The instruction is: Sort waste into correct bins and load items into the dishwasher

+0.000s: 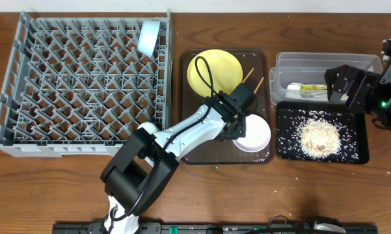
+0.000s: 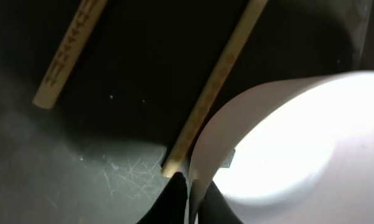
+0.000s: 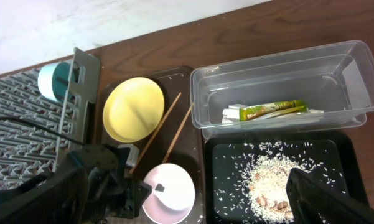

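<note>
My left gripper [image 1: 239, 127] is shut on the left rim of the white bowl [image 1: 255, 134], which sits on the dark brown tray [image 1: 190, 104]. In the left wrist view the fingers [image 2: 190, 190] pinch the bowl's rim [image 2: 286, 143], next to the chopsticks [image 2: 215, 87]. The yellow plate [image 1: 214, 71] and chopsticks [image 1: 253, 80] lie on the same tray. The light blue bowl [image 1: 148, 36] stands on edge in the grey dish rack [image 1: 78, 78]. The clear tub [image 1: 325, 65] holds the napkin [image 3: 234, 114] and the wrapper [image 3: 274, 109]. Rice [image 1: 320, 136] lies in the black tray [image 1: 283, 146]. My right gripper [image 1: 346, 88] is open and empty above the tub. A white cup shows partly in the rack's near right corner.
A few rice grains lie on the wooden table beside the black tray. The left arm [image 1: 182, 136] stretches across the brown tray's near left corner. The rack's right wall [image 1: 164, 71] stands close against the brown tray.
</note>
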